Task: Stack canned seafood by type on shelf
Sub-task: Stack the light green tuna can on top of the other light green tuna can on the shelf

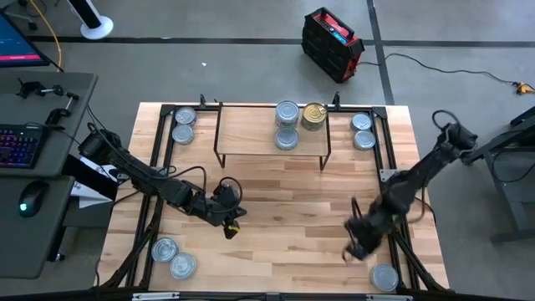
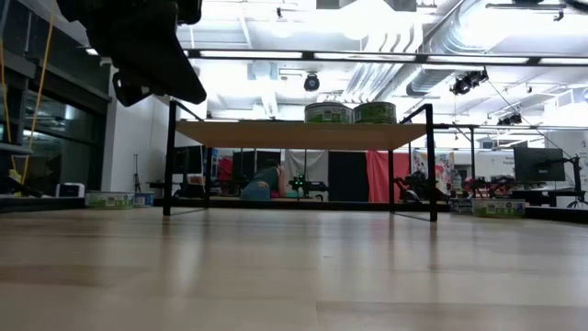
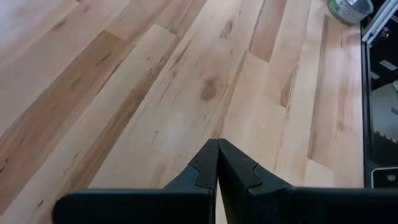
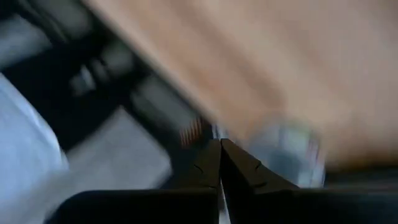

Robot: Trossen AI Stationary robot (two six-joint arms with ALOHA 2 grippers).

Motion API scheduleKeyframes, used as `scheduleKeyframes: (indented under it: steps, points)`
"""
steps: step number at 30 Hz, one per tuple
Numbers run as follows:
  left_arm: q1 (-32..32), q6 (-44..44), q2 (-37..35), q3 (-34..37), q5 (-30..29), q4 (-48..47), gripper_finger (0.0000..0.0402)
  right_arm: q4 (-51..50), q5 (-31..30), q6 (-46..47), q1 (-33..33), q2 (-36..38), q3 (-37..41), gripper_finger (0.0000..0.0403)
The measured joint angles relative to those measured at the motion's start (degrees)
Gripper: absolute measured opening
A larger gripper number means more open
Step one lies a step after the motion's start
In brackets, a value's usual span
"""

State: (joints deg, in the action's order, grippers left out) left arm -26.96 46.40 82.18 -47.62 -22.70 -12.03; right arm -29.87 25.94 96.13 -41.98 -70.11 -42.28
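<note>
From above, we see the shelf (image 1: 272, 130) along the table's (image 1: 276, 209) far edge, its long axis running left to right; two silver tins (image 1: 287, 125) and a gold tin (image 1: 313, 115) stand upright on it. More tins sit in pairs at the far left (image 1: 183, 124), far right (image 1: 362, 130) and near left (image 1: 174, 257) corners, one (image 1: 384, 278) near right. The middle planks lie bare. The left gripper (image 1: 231, 224) and right gripper (image 1: 354, 242) hover there, well apart

At table height, we see open floor before the shelf (image 2: 303, 134)

In the left wrist view, the fingers (image 3: 205, 168) are pressed together, empty. The right wrist view is blurred, its fingers (image 4: 208, 165) likewise closed on nothing
</note>
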Motion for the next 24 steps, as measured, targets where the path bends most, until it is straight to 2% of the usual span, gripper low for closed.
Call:
scheduleKeyframes:
  steps: [3,9,16,24]
  points:
    - [0.00,-0.01,0.01,0.00,0.09,0.16,0.0001,3.48,4.52,6.61,-6.00,-4.33,0.00,0.0000]
    - [0.00,-0.21,0.00,0.00,0.22,0.46,0.0001,4.47,5.72,18.78,-13.30,-10.94,0.00,0.0000]
    - [0.00,-2.41,0.01,0.00,0.35,0.42,0.0001,4.59,10.02,21.37,-14.30,-13.78,-0.09,0.0000]
    - [-2.58,0.85,0.02,0.00,2.18,-0.15,0.0001,3.37,12.21,21.11,-12.31,-15.93,-0.09,0.0000]
